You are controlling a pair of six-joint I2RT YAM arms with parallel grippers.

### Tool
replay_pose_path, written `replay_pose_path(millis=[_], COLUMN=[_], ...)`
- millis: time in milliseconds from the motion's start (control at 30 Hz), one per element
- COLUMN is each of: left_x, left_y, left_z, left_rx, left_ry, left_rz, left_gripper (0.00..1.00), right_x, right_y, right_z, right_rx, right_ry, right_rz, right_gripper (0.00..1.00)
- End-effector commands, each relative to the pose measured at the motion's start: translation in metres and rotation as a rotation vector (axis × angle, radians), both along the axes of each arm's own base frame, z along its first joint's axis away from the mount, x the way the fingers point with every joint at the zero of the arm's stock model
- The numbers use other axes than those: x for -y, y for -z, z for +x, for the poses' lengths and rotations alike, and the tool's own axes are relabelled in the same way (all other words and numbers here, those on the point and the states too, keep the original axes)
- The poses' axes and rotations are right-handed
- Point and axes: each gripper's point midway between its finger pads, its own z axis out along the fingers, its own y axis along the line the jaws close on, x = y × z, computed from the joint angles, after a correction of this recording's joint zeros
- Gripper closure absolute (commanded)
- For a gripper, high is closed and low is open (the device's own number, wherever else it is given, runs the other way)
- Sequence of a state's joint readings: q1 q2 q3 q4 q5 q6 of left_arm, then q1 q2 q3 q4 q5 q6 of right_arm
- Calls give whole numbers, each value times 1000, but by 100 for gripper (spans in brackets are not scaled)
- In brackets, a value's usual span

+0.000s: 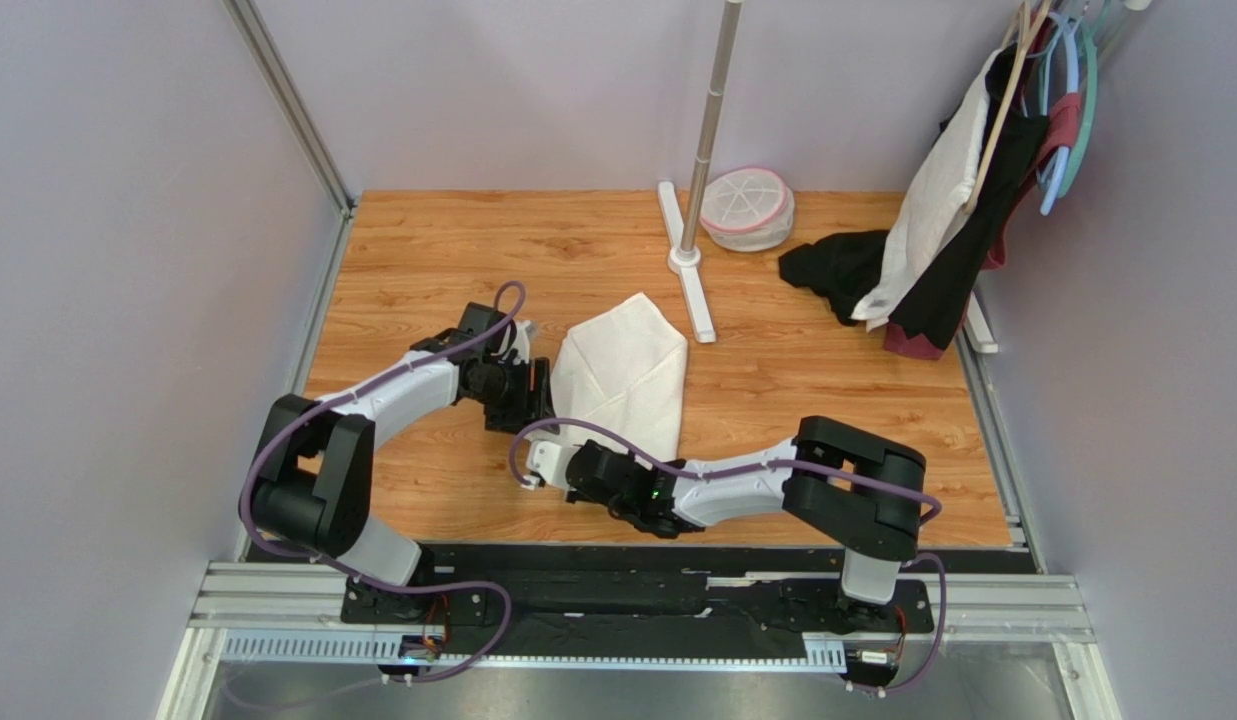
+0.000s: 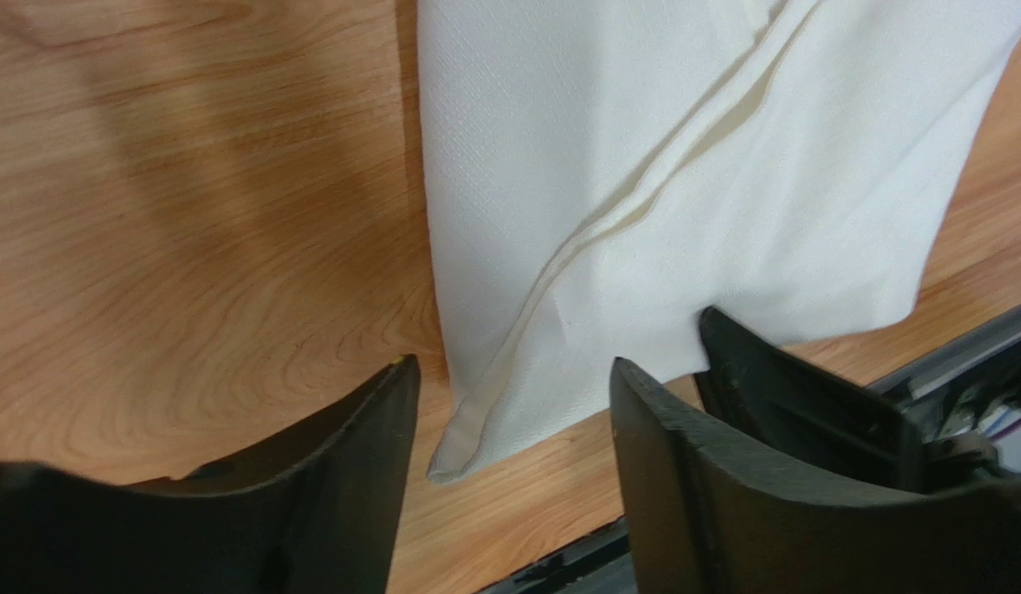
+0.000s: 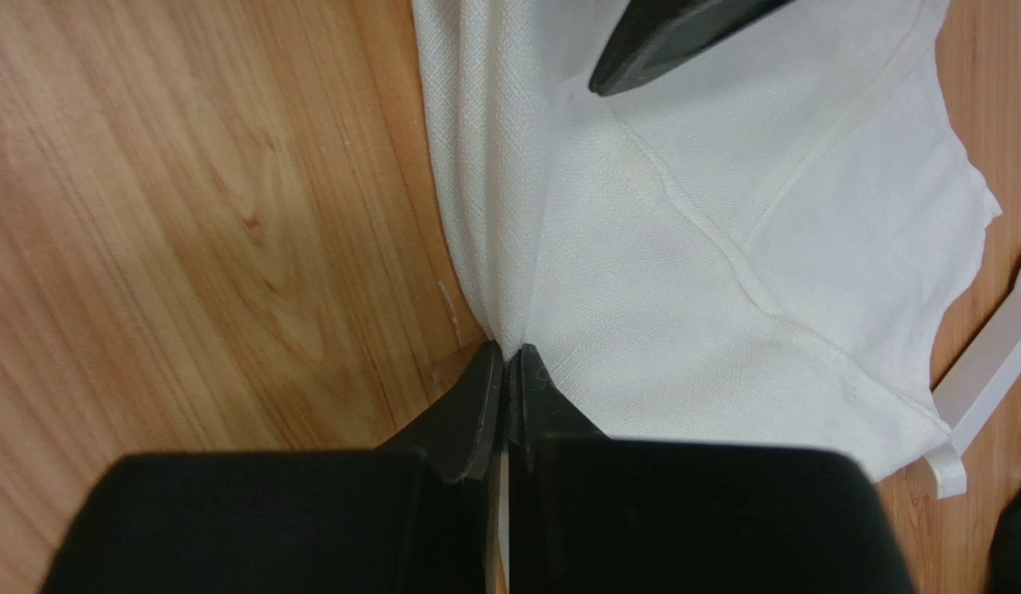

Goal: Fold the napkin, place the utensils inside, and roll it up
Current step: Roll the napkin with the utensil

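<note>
The napkin [image 1: 627, 372] is a cream-white cloth lying folded on the wooden table, with hems showing in the left wrist view [image 2: 676, 173] and the right wrist view [image 3: 726, 223]. My left gripper [image 1: 534, 399] is open at the napkin's left edge, with the near corner of the cloth lying between its fingers [image 2: 515, 371]. My right gripper [image 1: 558, 447] is shut, its tips pinched on the napkin's near-left edge [image 3: 505, 355]. The left gripper's fingertip [image 3: 676, 37] shows over the cloth in the right wrist view. No fork is in view.
A stand pole with a white cross base [image 1: 687, 267] stands behind the napkin. A pink-rimmed round container [image 1: 747, 207], a black cloth [image 1: 835, 267] and garments on hangers [image 1: 970, 165] are at the back right. A black rail [image 1: 654, 563] runs along the near edge.
</note>
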State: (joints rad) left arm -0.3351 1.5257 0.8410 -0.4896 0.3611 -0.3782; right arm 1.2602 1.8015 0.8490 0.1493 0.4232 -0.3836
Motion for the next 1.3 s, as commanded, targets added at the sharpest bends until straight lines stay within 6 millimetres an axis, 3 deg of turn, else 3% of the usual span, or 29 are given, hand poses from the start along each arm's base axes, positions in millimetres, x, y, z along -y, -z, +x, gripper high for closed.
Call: replay_pose_path(millis=[0, 133, 367, 533, 800, 1033, 1167, 1267], left_x=[-9, -31, -52, -42, -13, -2, -1, 2], left_y=[-29, -45, -46, -49, -32, -16, -11, -12], left_z=[21, 28, 13, 3, -7, -5, 0, 3], left_rx=[114, 208, 294, 319, 232, 163, 158, 152], left_ry=[-68, -172, -286, -294, -298, -275, -261, -244], left_rz=[-3, 44, 68, -29, -207, -243, -231, -237], left_gripper=[28, 19, 19, 19, 17, 18, 23, 36], right_x=[-5, 0, -4, -6, -5, -6, -6, -4], right_y=[18, 11, -5, -15, -12, -6, -6, -4], right_z=[-25, -30, -29, -18, -2, 4, 4, 6], right_rx=[-178, -287, -494, -684, -869, -909, -917, -930], right_ry=[-53, -44, -36, -26, -12, 1, -4, 4], right_rz=[-30, -11, 95, 211, 294, 301, 303, 308], right_gripper=[100, 100, 100, 100, 100, 100, 100, 100])
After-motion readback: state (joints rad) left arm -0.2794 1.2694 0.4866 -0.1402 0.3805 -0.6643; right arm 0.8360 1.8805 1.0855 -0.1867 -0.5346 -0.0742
